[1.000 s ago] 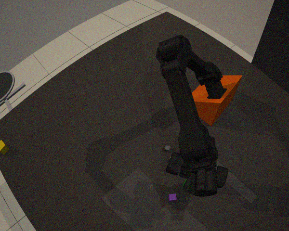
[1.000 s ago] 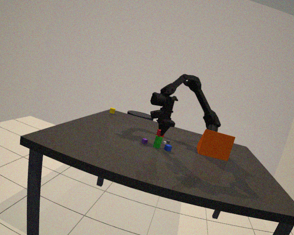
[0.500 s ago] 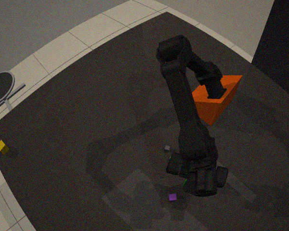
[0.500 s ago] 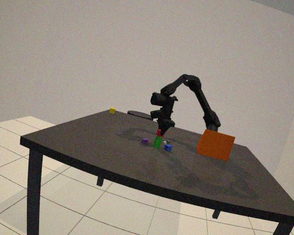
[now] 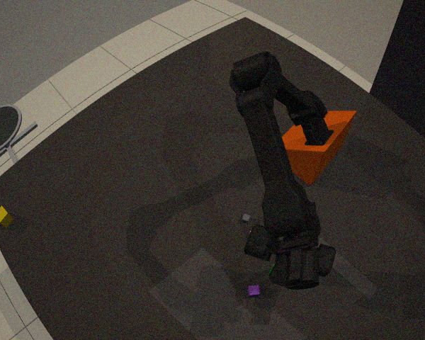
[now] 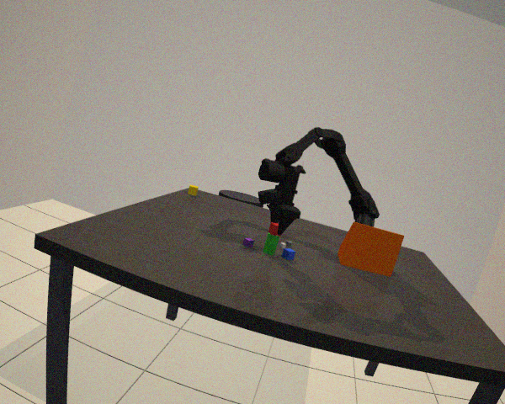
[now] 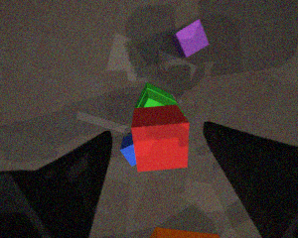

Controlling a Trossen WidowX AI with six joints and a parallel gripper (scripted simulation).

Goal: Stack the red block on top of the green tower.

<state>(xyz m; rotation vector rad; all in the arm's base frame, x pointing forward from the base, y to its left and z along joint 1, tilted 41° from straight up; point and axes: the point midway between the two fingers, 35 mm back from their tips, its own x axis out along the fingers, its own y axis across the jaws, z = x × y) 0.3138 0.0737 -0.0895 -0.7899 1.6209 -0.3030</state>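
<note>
Gripper (image 7: pixel 158 164) spread wide, holding nothing; red block (image 7: pixel 160 145) btwn fingers, untouched, atop green tower (image 7: pixel 154 98).

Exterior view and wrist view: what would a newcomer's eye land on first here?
The red block sitting on the green tower mid-table, right under the black hand, whose fingers stand open on either side without touching it. Next, the big orange box at the arm's base on the right. Small purple and blue cubes flank the tower, and a yellow cube sits alone at the far edge.
</note>
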